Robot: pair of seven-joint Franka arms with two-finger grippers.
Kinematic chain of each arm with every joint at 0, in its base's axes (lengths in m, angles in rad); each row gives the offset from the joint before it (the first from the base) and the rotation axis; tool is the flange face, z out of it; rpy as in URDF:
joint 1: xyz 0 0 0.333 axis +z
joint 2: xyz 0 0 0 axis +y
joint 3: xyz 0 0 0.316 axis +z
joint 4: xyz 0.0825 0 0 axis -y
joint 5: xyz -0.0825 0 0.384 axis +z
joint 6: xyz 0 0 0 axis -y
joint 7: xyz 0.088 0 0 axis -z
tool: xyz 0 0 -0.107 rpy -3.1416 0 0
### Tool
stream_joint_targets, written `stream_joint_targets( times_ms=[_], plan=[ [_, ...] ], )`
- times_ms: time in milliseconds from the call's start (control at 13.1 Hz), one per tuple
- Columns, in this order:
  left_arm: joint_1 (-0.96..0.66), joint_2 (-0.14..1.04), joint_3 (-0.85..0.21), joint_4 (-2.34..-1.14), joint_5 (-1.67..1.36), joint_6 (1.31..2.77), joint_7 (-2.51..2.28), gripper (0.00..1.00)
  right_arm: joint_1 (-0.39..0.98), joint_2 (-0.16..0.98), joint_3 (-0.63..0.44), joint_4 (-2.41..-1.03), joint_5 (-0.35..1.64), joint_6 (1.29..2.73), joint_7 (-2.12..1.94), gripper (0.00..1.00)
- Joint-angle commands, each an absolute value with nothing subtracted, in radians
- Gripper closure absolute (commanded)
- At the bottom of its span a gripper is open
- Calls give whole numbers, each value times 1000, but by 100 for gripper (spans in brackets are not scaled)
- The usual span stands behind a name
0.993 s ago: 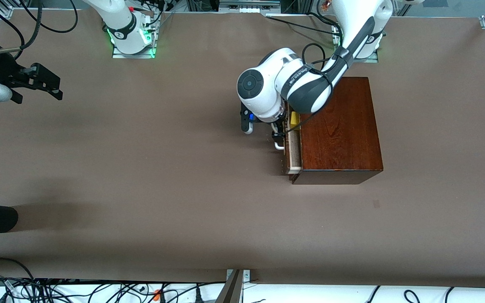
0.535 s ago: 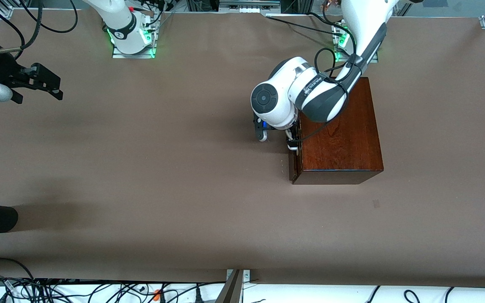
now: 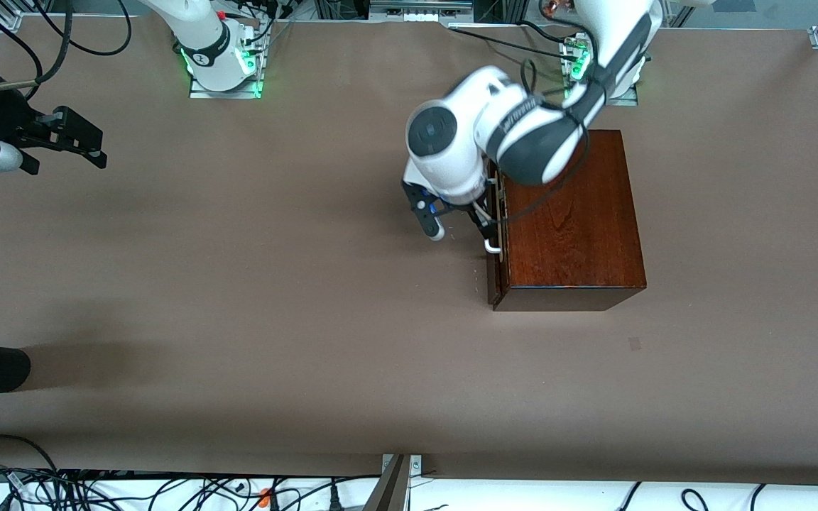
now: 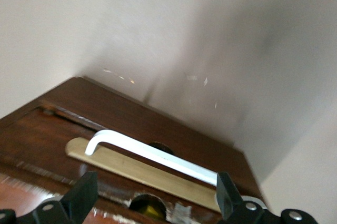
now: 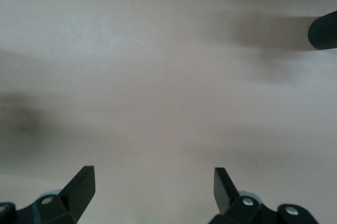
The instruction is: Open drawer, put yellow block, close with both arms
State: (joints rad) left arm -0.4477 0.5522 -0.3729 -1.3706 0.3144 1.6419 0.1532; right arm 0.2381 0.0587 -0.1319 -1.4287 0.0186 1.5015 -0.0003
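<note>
The drawer [image 3: 493, 245] is sitting flush in its box [image 3: 569, 213], yellow block out of sight; the closing step looks finished. The left gripper [image 4: 155, 195] is hovering spread before the handle [image 4: 158, 154], needing only to retreat. The right gripper [image 5: 154, 190] is waiting spread over bare bench [image 3: 238, 298]

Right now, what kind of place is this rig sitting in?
Probably a robotics lab bench: two arms bolted at a paper-covered table, aluminium framing and loose cables along its edges. The left gripper is open at the shut drawer of the wooden box; the right gripper waits open at the table's end.
</note>
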Motion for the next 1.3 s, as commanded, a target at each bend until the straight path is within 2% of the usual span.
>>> stream_joint_targets(
  times_ms=[0, 153, 382, 535, 611, 688, 840, 993, 1222],
  plan=[
    [-446, 453, -364, -1345, 261, 1617, -59, 0, 239, 54, -127, -1428, 17, 1494, -2, 0],
    [-416, 402, -351, -1338, 229, 1571, -124, 0, 238, 54, -127, -1428, 17, 1493, -2, 0],
    [-313, 385, -350, -1217, 230, 1493, -161, 0, 239, 54, -127, -1428, 15, 1493, -2, 0],
    [-224, 377, -347, -1200, 226, 1461, -161, 0, 238, 54, -127, -1427, 15, 1494, -2, 0],
    [-210, 362, -315, -1203, 222, 1451, -158, 0, 238, 54, -127, -1428, 15, 1493, -2, 0],
    [-209, 332, -219, -1213, 177, 1434, -153, 0, 238, 54, -127, -1428, 15, 1494, -2, 0],
    [-212, 263, -50, -1258, 24, 1398, -144, 0, 238, 54, -127, -1428, 17, 1493, -2, 0],
    [-207, 200, 26, -1346, 0, 1407, -140, 0, 238, 54, -127, -1428, 17, 1493, -2, 0],
    [-206, 85, 103, -1541, -2, 1581, -13, 0, 238, 54, -127, -1428, 17, 1494, -2, 0]
  ],
)
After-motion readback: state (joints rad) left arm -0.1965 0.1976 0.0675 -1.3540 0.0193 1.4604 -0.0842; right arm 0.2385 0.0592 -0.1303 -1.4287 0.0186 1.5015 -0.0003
